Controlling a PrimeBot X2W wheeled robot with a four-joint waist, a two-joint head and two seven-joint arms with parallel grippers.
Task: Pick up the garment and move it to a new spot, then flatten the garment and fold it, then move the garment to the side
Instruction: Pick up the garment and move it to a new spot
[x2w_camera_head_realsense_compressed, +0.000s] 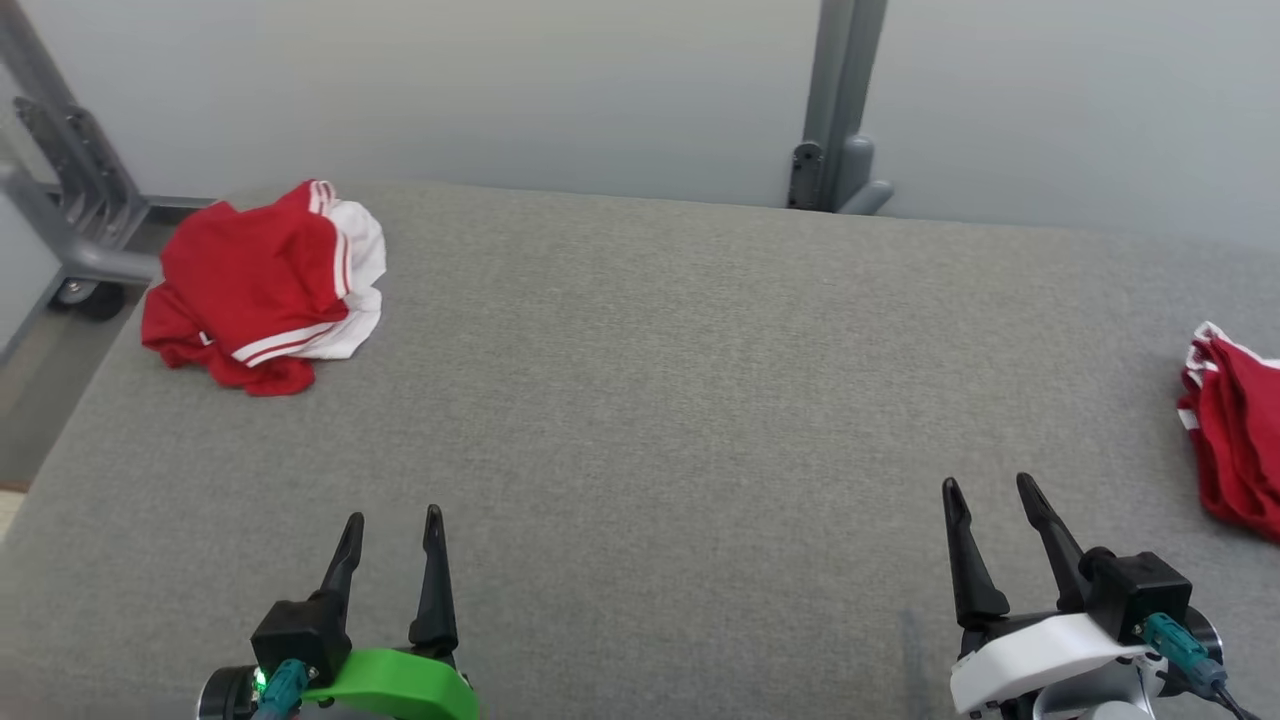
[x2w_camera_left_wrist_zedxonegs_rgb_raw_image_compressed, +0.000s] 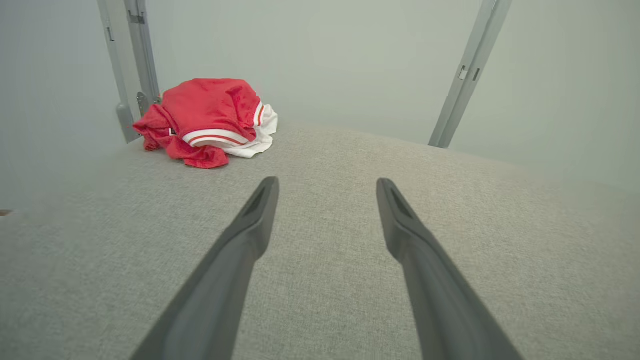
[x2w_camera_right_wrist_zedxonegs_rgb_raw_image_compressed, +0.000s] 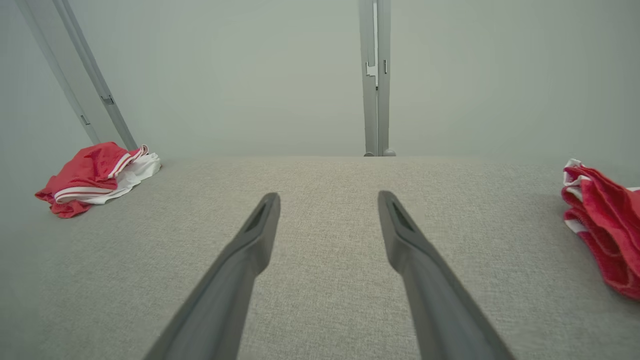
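Note:
A crumpled red garment (x2w_camera_head_realsense_compressed: 262, 285) with white stripes and a white panel lies in a heap at the far left corner of the grey padded table (x2w_camera_head_realsense_compressed: 650, 400); it sits upper left in the left wrist view (x2w_camera_left_wrist_zedxonegs_rgb_raw_image_compressed: 207, 120) and far left in the right wrist view (x2w_camera_right_wrist_zedxonegs_rgb_raw_image_compressed: 95, 177). My left gripper (x2w_camera_head_realsense_compressed: 393, 520) hovers open near the front edge, well short of the heap, nothing between its fingers (x2w_camera_left_wrist_zedxonegs_rgb_raw_image_compressed: 327, 185). On the right, near the front, my right gripper (x2w_camera_head_realsense_compressed: 990, 487) is open and empty too (x2w_camera_right_wrist_zedxonegs_rgb_raw_image_compressed: 328, 196).
A second red and white garment (x2w_camera_head_realsense_compressed: 1235, 440) lies at the table's right edge, also at the right of the right wrist view (x2w_camera_right_wrist_zedxonegs_rgb_raw_image_compressed: 602, 225). Grey metal posts (x2w_camera_head_realsense_compressed: 840, 110) and a wheeled frame (x2w_camera_head_realsense_compressed: 70, 200) stand behind the table against a pale wall.

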